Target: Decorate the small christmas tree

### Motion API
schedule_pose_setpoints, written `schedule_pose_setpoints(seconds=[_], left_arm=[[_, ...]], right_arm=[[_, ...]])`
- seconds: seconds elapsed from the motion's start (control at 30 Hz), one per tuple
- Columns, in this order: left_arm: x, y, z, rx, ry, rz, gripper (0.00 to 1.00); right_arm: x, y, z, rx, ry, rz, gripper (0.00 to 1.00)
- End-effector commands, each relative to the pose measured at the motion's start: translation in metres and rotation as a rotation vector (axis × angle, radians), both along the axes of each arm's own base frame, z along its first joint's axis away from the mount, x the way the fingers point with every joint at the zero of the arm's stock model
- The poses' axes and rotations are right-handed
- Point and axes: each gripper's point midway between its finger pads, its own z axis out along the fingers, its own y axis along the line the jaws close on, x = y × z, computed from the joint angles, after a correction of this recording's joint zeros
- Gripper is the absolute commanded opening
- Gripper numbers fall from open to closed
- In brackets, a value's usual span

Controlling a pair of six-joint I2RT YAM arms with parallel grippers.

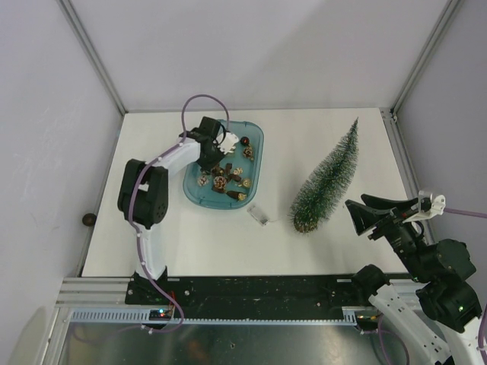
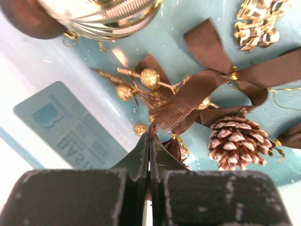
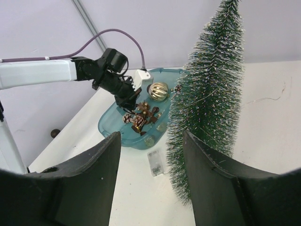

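Note:
The small christmas tree (image 1: 329, 176) (image 3: 207, 94) stands upright on the white table, right of centre, with a thin wire strung over it. My left gripper (image 1: 217, 152) (image 2: 151, 139) is down in the teal tray (image 1: 199, 196) (image 2: 178, 28). It is shut on the end of a brown ribbon bow (image 2: 197, 92). A frosted pinecone (image 2: 237, 141) and a striped gold ball (image 2: 103, 16) (image 3: 159, 91) lie close to it. My right gripper (image 1: 356, 202) (image 3: 151, 136) hovers open to the right of the tree, nothing between its fingers.
A small clear battery box (image 1: 259, 214) (image 3: 155, 162) lies on the table between tray and tree base. Several gold and brown ornaments fill the tray. A small dark ball (image 1: 89, 220) sits off the table's left edge. Walls enclose the table.

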Motion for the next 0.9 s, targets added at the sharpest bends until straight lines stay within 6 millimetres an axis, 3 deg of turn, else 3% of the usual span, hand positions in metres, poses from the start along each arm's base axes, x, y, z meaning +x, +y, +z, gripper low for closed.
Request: schedule_pose_setpoints(seconds=[0.0,0.13,0.23,0.43,0.53,0.67,0.87], left_arm=[[0.004,-0.012,0.063,-0.105,-0.126,0.0,0.0],[0.0,-0.03,0.105,-0.189,-0.192,-0.017,0.0],[-0.009,-0.054,0.152,-0.254,-0.261,-0.065,0.0],[-0.052,-0.121,0.243,-0.341,-0.4,-0.239,0.0],[-0.077,-0.15,0.277,-0.337,-0.467,-0.331,0.0],[-0.105,-0.178,0.32,-0.355,-0.556,-0.425,0.0],[-0.143,-0.202,0.395,-0.472,-0.694,-0.528,0.0]], right_arm=[[-0.009,-0.006,0.02,0.038,-0.057,-0.003,0.6],[-0.01,-0.006,0.021,0.04,-0.06,0.0,0.6],[-0.01,-0.005,0.022,0.042,-0.061,0.001,0.6],[-0.01,-0.005,0.023,0.044,-0.066,0.001,0.6],[-0.01,-0.005,0.024,0.046,-0.07,0.001,0.6],[-0.012,-0.006,0.026,0.052,-0.076,0.001,0.6],[-0.013,0.004,0.034,0.056,-0.103,0.051,0.63]])
